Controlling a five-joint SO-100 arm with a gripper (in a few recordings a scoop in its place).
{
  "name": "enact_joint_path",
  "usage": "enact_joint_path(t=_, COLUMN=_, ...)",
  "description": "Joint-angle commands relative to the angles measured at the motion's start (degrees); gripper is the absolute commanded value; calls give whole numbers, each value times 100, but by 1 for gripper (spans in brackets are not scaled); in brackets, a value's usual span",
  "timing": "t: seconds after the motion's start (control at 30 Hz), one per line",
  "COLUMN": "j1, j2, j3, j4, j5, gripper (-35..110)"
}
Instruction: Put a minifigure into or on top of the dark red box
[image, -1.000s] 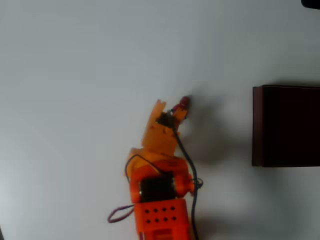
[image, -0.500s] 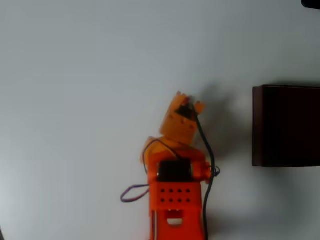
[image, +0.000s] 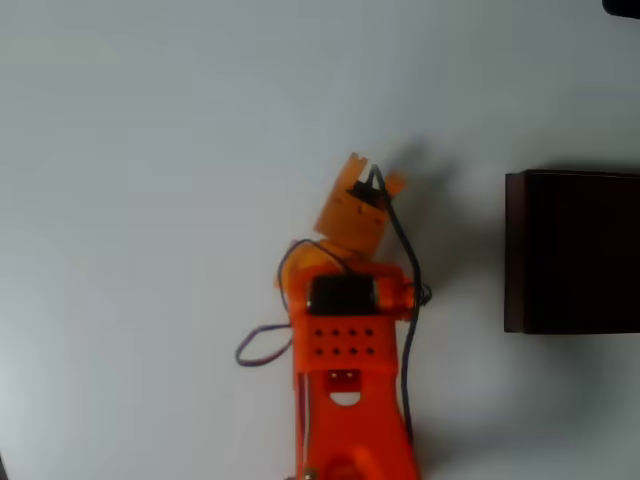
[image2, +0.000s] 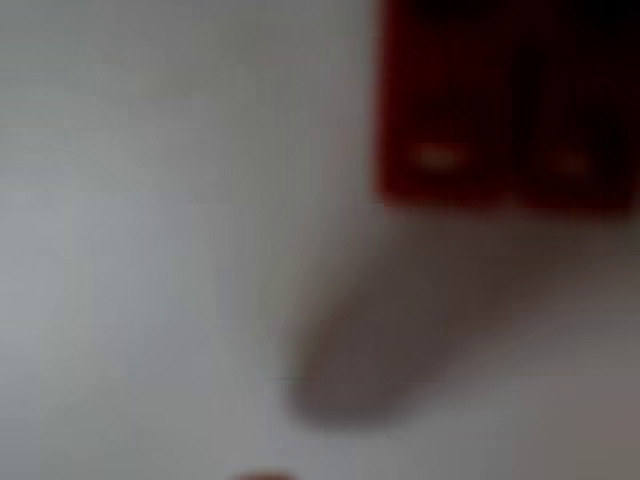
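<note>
In the overhead view my orange gripper (image: 375, 172) points up and slightly right in the middle of the white table, and its two fingertips stand apart with a black cable running between them. The minifigure is hidden, and I cannot tell whether it lies under the gripper. The dark red box (image: 515, 250) sits at the right edge, well to the right of the gripper, with its dark interior facing up. The blurred wrist view holds the box (image2: 450, 110) at the top right and the gripper's shadow on the table below it.
The white table (image: 150, 150) stretches bare to the left of and behind the arm. A purple wire loop (image: 262, 348) hangs off the arm's left side. A small reddish blur (image2: 262, 476) touches the bottom edge of the wrist view; what it is I cannot tell.
The arm has reached further up and to the right. The red minifigure that showed at the right fingertip one second ago is now covered by the gripper.
</note>
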Motion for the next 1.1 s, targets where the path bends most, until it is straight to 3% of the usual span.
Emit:
enact_joint_path(t=0.0, j1=26, j2=35, j3=-229, j4=114, j5=0, gripper=24)
enact_joint_path(t=1.07, j1=325, j2=-773, j3=-1380, j4=747, j5=79, gripper=24)
